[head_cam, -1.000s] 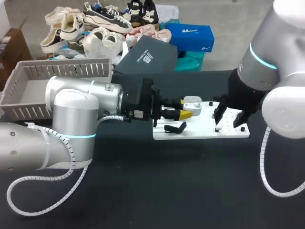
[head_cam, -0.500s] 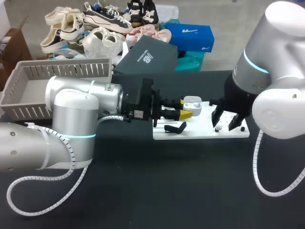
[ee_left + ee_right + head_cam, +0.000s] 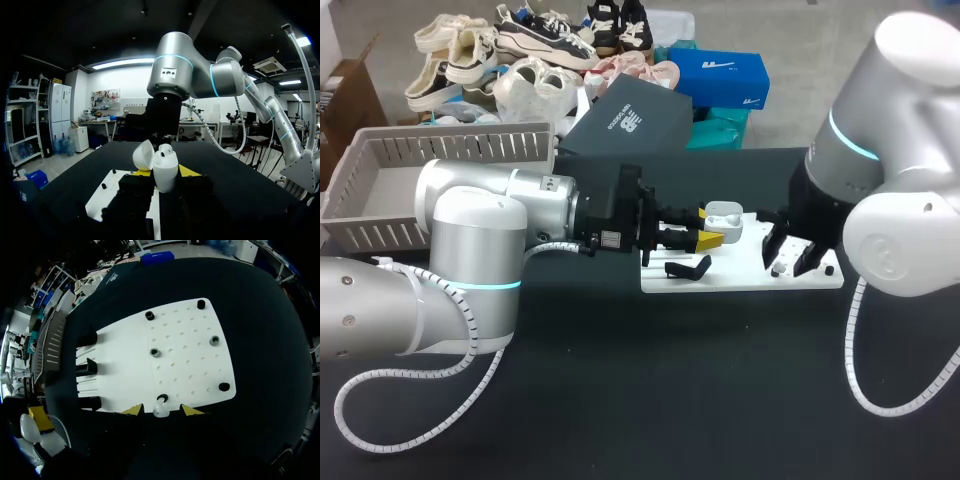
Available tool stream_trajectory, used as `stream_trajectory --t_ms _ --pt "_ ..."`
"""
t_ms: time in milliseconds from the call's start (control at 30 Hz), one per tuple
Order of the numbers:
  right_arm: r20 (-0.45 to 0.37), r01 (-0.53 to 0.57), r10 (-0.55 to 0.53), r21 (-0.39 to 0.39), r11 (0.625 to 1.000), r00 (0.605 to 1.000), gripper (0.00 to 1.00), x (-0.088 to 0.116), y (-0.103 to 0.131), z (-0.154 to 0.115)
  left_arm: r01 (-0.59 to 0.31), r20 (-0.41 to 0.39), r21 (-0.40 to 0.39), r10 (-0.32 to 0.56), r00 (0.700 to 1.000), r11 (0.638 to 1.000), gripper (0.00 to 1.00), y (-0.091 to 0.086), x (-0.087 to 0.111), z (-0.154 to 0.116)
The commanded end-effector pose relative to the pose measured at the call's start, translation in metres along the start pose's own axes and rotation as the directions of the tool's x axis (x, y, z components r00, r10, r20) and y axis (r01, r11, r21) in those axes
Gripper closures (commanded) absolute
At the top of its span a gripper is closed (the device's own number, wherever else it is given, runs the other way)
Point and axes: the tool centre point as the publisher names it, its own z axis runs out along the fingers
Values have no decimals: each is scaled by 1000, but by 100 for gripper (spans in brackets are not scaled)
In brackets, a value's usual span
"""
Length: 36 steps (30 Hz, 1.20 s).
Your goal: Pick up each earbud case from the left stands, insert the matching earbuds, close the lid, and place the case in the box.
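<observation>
Your right gripper (image 3: 791,262) has dropped to the white board (image 3: 740,277) in the last second. Its fingers are spread around an earbud (image 3: 160,412), so the pick looks imminent. Your left gripper (image 3: 708,240) pinches the open case (image 3: 165,169) over the board.

Over the white board (image 3: 745,277) there is room between my left gripper (image 3: 708,227) with the earbud case (image 3: 723,215) and my right gripper (image 3: 792,256), but black stands (image 3: 688,268) and pegs (image 3: 155,352) rise there.
</observation>
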Motion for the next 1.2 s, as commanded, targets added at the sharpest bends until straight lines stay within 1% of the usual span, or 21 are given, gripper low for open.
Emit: stream_trajectory --t_ms 33,1033,1100,1133,1200 --pt "9 -6 6 -4 1000 1000 58 2 -2 2 -1 0 0 1 1000 1000 100 0 0 0" --pt "8 -20 20 -17 1000 1000 63 1 0 5 -1 0 0 1 1000 1000 100 0 0 0" --pt "7 -20 20 -17 1000 1000 67 1 0 6 -1 0 0 1 1000 1000 100 0 0 0" --pt "7 -19 20 -18 1000 1000 72 1 0 6 -1 0 0 1 1000 1000 100 0 0 0" --pt "8 -19 20 -17 1000 1000 75 1 1 6 -1 0 0 1 1000 1000 100 0 0 0"
